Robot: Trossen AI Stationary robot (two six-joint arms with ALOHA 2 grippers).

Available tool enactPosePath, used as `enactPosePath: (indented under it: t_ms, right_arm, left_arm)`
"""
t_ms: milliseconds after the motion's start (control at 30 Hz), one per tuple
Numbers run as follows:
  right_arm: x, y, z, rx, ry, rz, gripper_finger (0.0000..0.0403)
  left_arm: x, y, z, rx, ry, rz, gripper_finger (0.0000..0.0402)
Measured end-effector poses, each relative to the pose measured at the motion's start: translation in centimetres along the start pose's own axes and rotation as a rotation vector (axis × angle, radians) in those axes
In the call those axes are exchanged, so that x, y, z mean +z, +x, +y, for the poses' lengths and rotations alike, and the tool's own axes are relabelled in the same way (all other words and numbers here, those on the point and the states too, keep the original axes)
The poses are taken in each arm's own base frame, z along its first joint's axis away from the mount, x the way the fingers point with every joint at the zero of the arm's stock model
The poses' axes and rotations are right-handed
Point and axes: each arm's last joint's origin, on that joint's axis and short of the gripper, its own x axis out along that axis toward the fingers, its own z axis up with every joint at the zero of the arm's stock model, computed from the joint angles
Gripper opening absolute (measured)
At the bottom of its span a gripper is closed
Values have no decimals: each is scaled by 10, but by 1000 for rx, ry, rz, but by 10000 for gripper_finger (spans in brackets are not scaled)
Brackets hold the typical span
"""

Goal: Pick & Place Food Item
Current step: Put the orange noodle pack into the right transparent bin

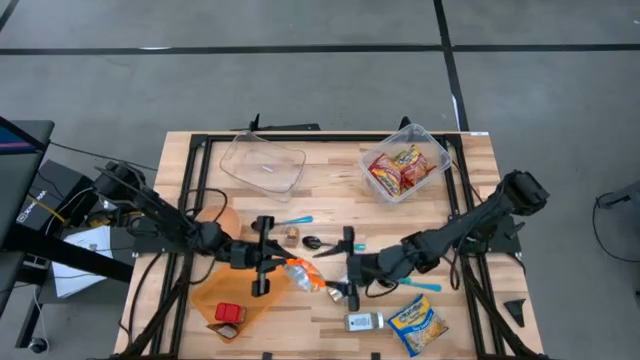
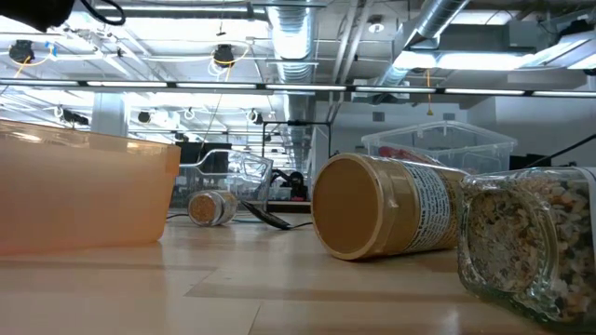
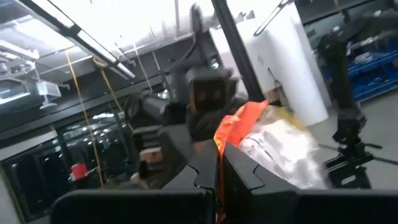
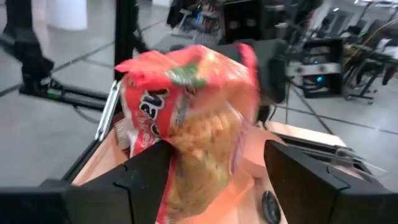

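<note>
A red and orange snack packet (image 1: 304, 273) is held up between my two grippers over the middle of the table's near half. My left gripper (image 1: 280, 262) comes from the table's left and is shut on it. My right gripper (image 1: 332, 272) comes from the right and is open. In the right wrist view the packet (image 4: 186, 124) stands between the two spread fingers, close to one finger (image 4: 149, 171); I cannot tell whether it touches. Neither gripper shows in the low view. My left gripper pinches the packet's orange sealed edge (image 3: 219, 158) between its two fingers, coming level from the table's left. The rest of the packet (image 3: 280, 146) sticks out beyond the fingertips toward the right gripper, clear of the table.
An orange tub (image 1: 225, 298) holding a red item lies near left, under the left gripper. An empty clear container (image 1: 263, 165) and one with packets (image 1: 405, 168) stand at the back. A lying jar (image 2: 391, 219), a glass jar (image 1: 362, 321), a blue packet (image 1: 418, 325) and utensils lie around.
</note>
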Motion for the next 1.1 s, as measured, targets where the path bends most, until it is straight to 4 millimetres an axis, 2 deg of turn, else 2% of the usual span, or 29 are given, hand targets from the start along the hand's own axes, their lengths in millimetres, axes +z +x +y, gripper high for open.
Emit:
enactPosePath:
  t_ms: [167,333,467,933,1100]
  right_arm:
    - [9,2,10,17,-31,56,256]
    - [11,-2,11,-21,-9,102,256]
    - [13,-3,9,-47,4,88,256]
    - [12,5,-1,-85,20,70,255]
    - [12,3,1,-78,16,72,235]
  left_arm:
    - [-2,1,-1,41,61,40,0]
    - [12,-5,-2,115,158,77,0]
    - [20,-8,-3,118,144,52,0]
    - [20,-8,-4,110,121,52,0]
    - [20,-8,-4,109,122,53,0]
